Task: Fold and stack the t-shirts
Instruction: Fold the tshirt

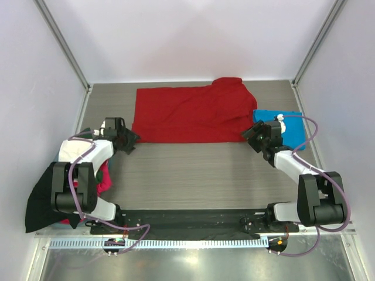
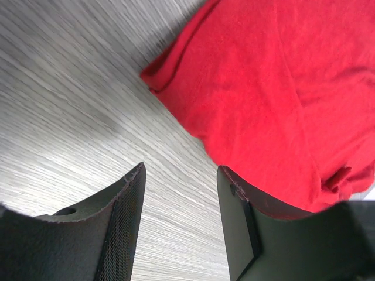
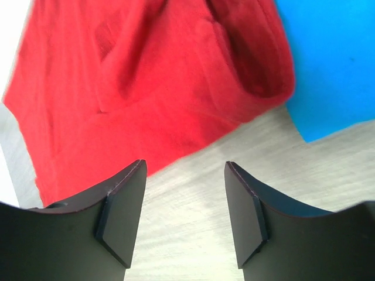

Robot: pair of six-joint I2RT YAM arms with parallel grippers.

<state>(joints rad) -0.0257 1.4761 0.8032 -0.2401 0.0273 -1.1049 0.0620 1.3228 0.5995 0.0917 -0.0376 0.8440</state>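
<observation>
Here, left fingers and right fingers parted, empty, bare surface between each pair, edge of one red t-shirt just ahead, one blue t-shirt ahead-right of right fingers.

I see one laid-out shirt across the back of the table, its right end touching a second shirt at far right. A heap of shirts overhangs the left edge. My left gripper sits at the laid-out shirt's near-left corner, and my right gripper at its near-right.
</observation>
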